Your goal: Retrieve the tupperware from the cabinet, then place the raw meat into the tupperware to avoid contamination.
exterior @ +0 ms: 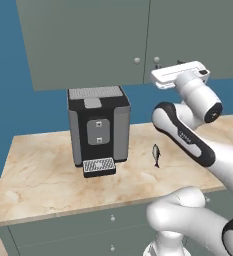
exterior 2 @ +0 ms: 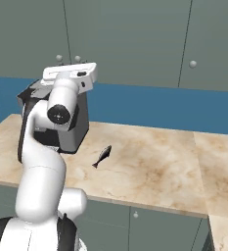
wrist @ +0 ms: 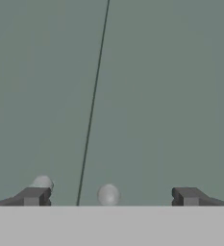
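The gripper [wrist: 108,196] stands released, jaws wide and empty, facing the closed grey-green cabinet [wrist: 156,96], one pale knob [wrist: 108,195] between its fingertips. The raw meat [exterior: 156,155], a slender dark fish, lies mid-worktop [exterior: 48,175], just right of the coffee machine [exterior: 98,127].

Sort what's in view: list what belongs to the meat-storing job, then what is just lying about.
Belongs to the job:
- cabinet, doors closed
- cabinet knob, between the tool's fingertips
- raw meat, lying on the counter
- tool, open, facing the cabinet doors

Just lying about:
- coffee machine
- drip tray
- counter
- drawer fronts
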Tool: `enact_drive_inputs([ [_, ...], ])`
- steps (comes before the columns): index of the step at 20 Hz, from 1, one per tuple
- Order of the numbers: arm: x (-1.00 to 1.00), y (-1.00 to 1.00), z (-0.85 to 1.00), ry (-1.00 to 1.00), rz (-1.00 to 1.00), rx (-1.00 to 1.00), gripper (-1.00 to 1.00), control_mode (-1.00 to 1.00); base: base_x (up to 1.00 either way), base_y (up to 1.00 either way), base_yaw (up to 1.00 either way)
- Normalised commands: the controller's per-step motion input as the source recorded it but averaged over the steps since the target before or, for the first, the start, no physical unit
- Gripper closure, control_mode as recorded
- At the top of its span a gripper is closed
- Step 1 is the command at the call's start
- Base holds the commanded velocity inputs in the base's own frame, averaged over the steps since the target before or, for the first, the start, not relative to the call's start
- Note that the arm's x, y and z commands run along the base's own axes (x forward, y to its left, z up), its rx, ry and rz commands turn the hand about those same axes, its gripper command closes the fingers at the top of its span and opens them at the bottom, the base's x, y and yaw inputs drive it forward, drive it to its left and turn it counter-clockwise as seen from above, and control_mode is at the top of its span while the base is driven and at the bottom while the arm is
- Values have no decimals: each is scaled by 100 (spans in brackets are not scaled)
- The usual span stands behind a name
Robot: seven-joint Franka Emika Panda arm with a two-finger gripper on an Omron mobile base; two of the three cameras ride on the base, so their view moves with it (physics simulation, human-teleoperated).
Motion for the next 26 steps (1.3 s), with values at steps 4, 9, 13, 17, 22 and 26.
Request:
enact_drive_inputs([
  [4, 22, 1, -4, 0, 0, 0, -100, -100, 0, 0, 0],
  [9, 22, 2, -6, 0, 0, 0, -100, -100, 0, 0, 0],
  [13, 22, 2, -5, 0, 0, 0, -100, -100, 0, 0, 0],
  [17, 21, 1, -4, 0, 0, 0, -100, -100, 0, 0, 0],
  [22, 22, 0, -2, 0, 0, 0, -100, -100, 0, 0, 0],
  [26, 22, 1, 0, 0, 0, 0, -100, -100, 0, 0, 0],
])
